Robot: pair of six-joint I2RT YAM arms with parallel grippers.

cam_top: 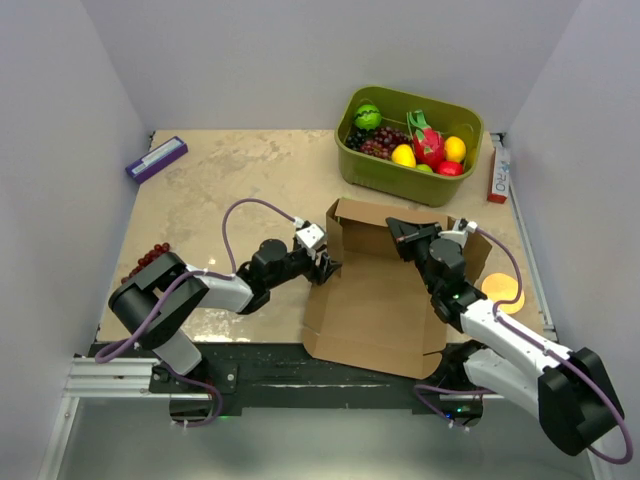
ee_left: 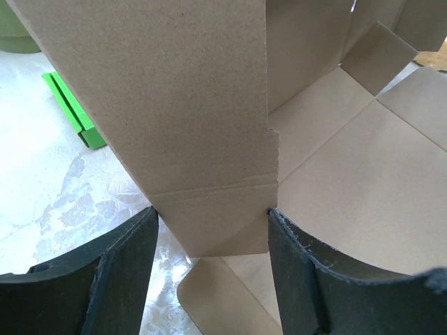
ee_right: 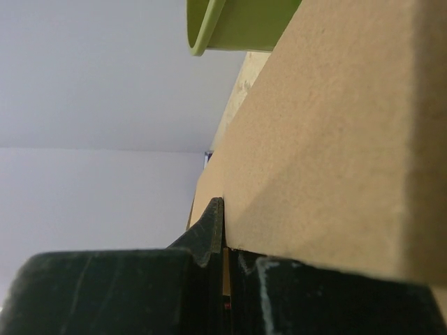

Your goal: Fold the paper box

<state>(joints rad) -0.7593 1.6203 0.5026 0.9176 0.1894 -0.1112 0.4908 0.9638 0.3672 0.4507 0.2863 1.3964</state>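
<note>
Paper box (cam_top: 375,305) lies mid-table (cam_top: 230,190), near the front edge, partly formed: base flat, back wall and left flap raised. Olive-green fruit bin (cam_top: 410,145) sits just behind it.

Left gripper (cam_top: 328,262) at the box's left side. Jaws spread wide, straddling the upright flap, a finger (ee_left: 126,265) at each flap edge. Cannot tell whether they squeeze it.

Right gripper (cam_top: 398,232) at the back right wall, clamped tight on a cardboard panel, with a sliver of board between the pads.

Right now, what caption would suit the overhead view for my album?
Folding a paper box: left gripper open astride a raised flap, right gripper shut on another panel.
</note>
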